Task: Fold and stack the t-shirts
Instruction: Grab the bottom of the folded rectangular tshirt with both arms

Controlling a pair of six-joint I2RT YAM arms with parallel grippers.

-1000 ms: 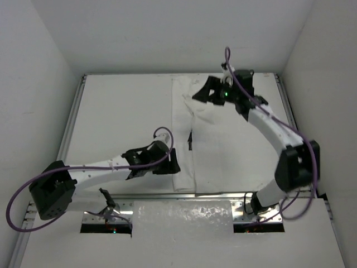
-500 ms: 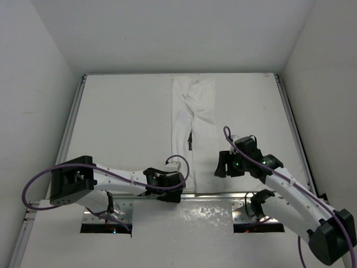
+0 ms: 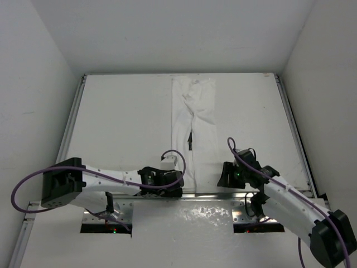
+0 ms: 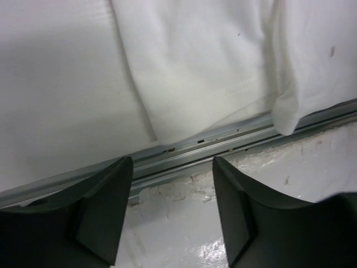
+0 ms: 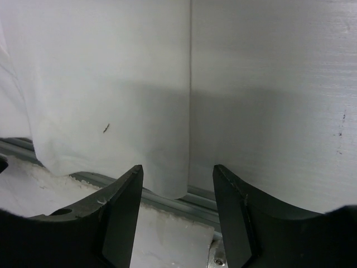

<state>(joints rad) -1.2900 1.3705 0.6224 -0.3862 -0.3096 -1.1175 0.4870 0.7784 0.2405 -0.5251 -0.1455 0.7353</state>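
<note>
The white t-shirt (image 3: 192, 120) lies folded into a long narrow strip down the middle of the table, with a small black mark (image 3: 191, 139) near its centre. Its near hem reaches the front rail. My left gripper (image 3: 176, 190) is open and empty at the hem's left corner. In the left wrist view the shirt (image 4: 195, 67) lies beyond the open gripper (image 4: 172, 162). My right gripper (image 3: 222, 177) is open and empty at the hem's right corner. In the right wrist view the shirt's corner (image 5: 111, 84) hangs over the rail between the fingers of the open gripper (image 5: 177, 170).
A metal rail (image 3: 212, 194) runs along the table's near edge and shows in the left wrist view (image 4: 212, 142). Rails line the left side (image 3: 72, 120) and right side (image 3: 290, 120). White walls close in the table. A shiny plate (image 3: 184, 215) lies between the arm bases.
Both arms pulled back to the table's near edge, the right one from the far end. The shirt still lies as a narrow strip.
</note>
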